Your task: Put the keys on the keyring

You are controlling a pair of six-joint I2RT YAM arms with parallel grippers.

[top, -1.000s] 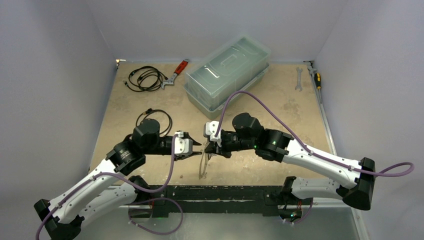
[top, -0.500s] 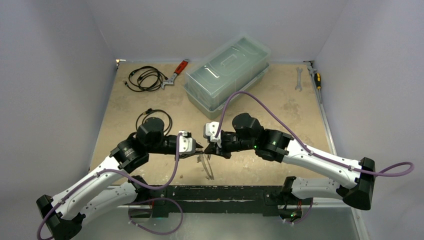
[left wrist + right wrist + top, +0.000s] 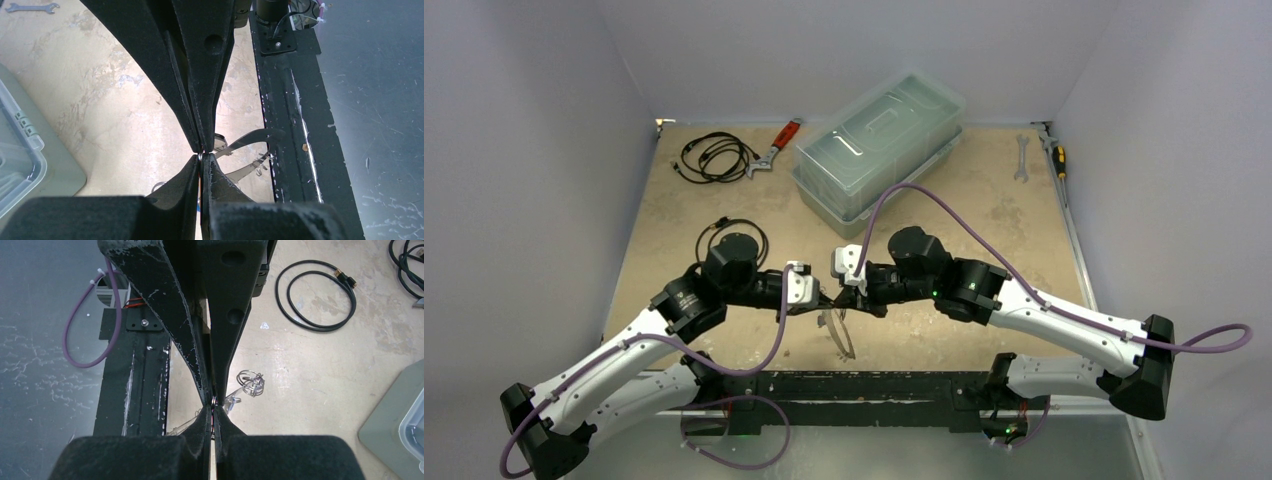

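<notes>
Beige tabletop (image 3: 984, 200), grey walls (image 3: 824, 50); left pincer (image 3: 824, 297) and right pincer (image 3: 842, 292) clamp, seemingly, the keyring (image 3: 247, 136).

The top view looks steeply down from behind the arm bases over the whole table (image 3: 1024, 220). Each wrist view sits close, sighting along its own jaws toward the opposite arm. Both share the black front rail (image 3: 285, 125) and, seemingly, the keyring (image 3: 837, 335).
</notes>
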